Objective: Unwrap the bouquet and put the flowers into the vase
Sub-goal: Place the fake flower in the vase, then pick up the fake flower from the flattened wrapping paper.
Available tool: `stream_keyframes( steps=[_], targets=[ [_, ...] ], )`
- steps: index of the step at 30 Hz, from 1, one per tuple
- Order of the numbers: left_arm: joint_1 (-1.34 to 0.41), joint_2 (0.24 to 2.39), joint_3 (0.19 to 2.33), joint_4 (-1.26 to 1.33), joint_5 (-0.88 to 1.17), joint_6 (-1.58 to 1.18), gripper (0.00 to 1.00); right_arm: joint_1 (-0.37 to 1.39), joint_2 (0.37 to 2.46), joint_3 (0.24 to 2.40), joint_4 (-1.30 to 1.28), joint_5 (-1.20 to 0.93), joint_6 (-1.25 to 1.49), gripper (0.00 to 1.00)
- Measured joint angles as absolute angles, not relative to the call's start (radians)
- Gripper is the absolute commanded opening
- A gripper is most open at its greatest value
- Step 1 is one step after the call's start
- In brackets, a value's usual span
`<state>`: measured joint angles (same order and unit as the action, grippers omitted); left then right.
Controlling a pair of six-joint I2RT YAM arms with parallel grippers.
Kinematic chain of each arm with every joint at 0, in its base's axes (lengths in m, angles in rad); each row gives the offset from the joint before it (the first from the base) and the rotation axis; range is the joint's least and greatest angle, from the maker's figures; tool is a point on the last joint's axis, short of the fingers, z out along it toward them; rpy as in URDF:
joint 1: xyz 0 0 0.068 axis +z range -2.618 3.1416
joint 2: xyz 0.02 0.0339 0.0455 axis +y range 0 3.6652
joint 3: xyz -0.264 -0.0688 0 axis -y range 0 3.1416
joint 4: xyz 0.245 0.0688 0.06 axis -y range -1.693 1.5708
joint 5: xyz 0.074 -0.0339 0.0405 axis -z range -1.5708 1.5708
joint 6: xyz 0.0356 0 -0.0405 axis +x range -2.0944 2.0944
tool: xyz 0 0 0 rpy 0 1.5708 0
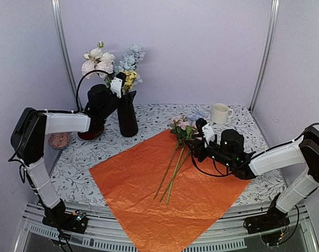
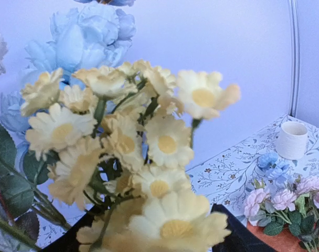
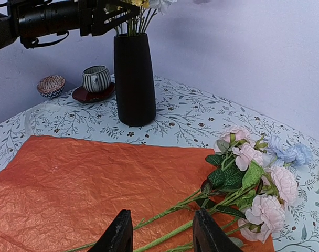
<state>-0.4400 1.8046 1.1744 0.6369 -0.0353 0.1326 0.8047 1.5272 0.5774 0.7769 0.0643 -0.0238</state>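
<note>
The tall black vase [image 1: 127, 115] [image 3: 134, 79] stands at the back left and holds white, pink, blue and yellow flowers [image 1: 115, 60]. My left gripper [image 1: 120, 86] [image 3: 117, 16] is just above its mouth, open, with the yellow daisy cluster [image 2: 149, 157] and its stems between the two black fingers [image 2: 238, 236]. The bouquet's orange sheet [image 1: 165, 194] lies spread flat. On it lie loose pink and blue flowers [image 1: 183, 128] [image 3: 243, 168] with long green stems. My right gripper [image 1: 197, 144] [image 3: 163, 233] is open low over those stems, gripping nothing.
A white mug [image 1: 220, 113] [image 2: 291, 139] stands at the back right. A striped cup on a red saucer [image 3: 96, 79] and a small patterned bowl [image 1: 60, 140] sit left of the vase. The orange sheet overhangs the table's front edge.
</note>
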Motion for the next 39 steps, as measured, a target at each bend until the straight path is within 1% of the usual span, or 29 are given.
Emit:
stream_keyframes(
  steps=[8,11,17,28,39],
  targets=[
    [-0.44,1.648,1.031,0.61,-0.012,0.067,0.89,0.805,1.529,0.582,0.776,0.058,-0.024,0.42],
    [-0.44,1.593,0.998,0.606,-0.011,0.035,0.92,0.805,1.53,0.582,0.772,0.052,-0.024,0.42],
    [-0.44,1.489,0.906,0.585,-0.009,-0.038,0.92,0.805,1.533,0.582,0.77,0.048,-0.024,0.42],
    [-0.452,1.253,0.776,0.461,0.018,-0.202,0.92,0.805,1.533,0.583,0.764,0.046,-0.023,0.43],
    [-0.454,1.048,0.634,0.28,0.078,-0.297,0.92,0.805,1.533,0.583,0.762,0.057,-0.018,0.41]
  ],
)
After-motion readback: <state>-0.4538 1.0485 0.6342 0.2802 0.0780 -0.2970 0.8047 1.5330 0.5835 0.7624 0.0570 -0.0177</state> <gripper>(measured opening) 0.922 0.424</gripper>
